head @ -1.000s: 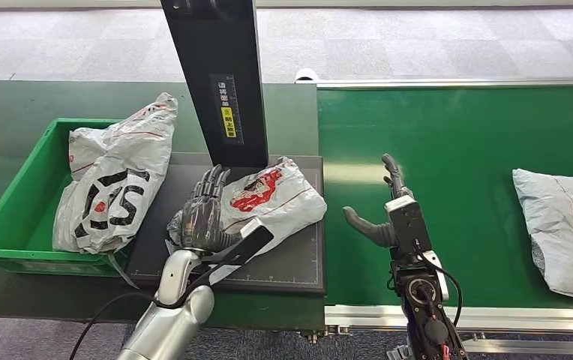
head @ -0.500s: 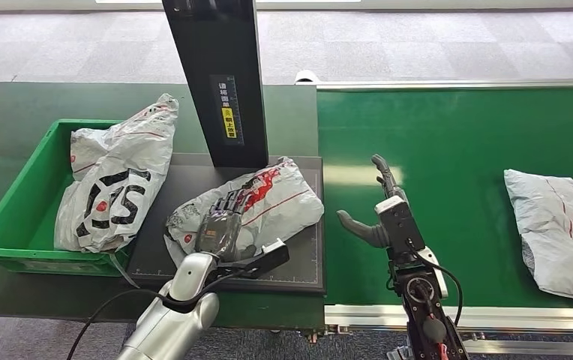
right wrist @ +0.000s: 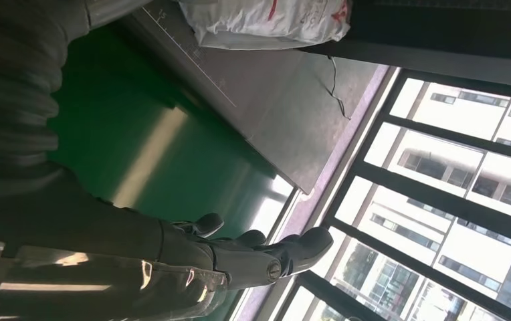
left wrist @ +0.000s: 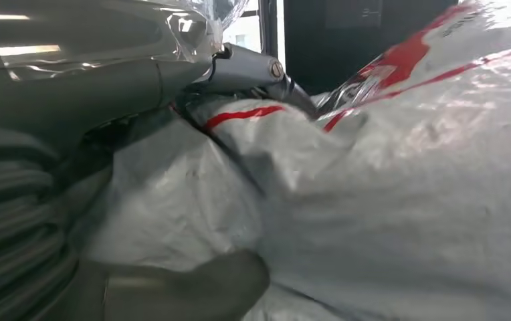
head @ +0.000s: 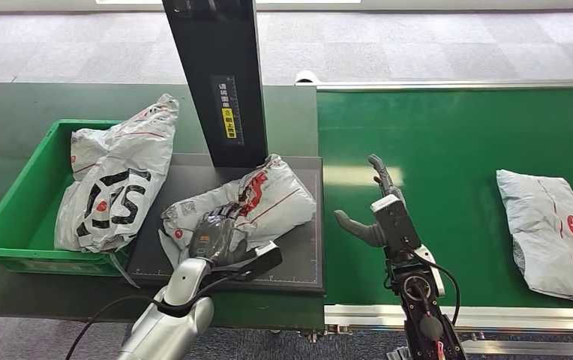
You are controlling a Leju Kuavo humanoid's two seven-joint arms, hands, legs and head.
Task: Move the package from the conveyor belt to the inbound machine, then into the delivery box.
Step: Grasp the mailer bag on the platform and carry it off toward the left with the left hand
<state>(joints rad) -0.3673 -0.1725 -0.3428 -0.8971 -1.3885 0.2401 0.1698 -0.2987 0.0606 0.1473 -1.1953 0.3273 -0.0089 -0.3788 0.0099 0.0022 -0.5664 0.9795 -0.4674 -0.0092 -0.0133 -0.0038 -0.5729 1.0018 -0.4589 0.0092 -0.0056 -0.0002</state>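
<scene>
The left hand (head: 214, 238) grips the near end of the package (head: 257, 199), fingers curled into its plastic, on the dark scanner plate (head: 298, 259). The green box (head: 13, 217) sits just beyond its outer side. The right hand (head: 377, 210) hovers empty over the conveyor belt (head: 456, 142), fingers spread.
</scene>
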